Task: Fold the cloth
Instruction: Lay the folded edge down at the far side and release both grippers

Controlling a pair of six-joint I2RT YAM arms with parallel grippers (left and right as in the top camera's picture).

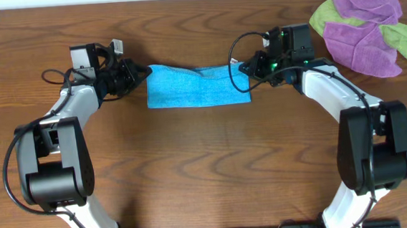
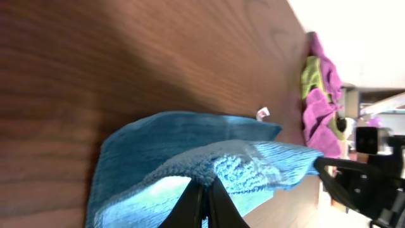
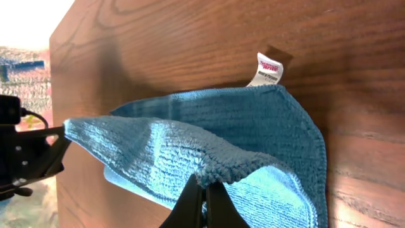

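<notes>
— Where's the blue cloth (image 1: 198, 85)?
— On the table (image 1: 207, 171), doubled over, lying between the two arms. Its white tag (image 3: 269, 68) pokes out at one edge.
— And the grippers?
— The left gripper (image 2: 204, 197) is pinched on one end of the top layer, and the right gripper (image 3: 204, 193) is clamped on the other end. Purple and green cloths (image 1: 366, 23) lie heaped in the corner, away from the blue cloth.

Open table (image 1: 207, 171) lies before the cloth (image 1: 198, 87); a purple-and-green pile (image 1: 366, 23) apparently crowds the far-right corner.
</notes>
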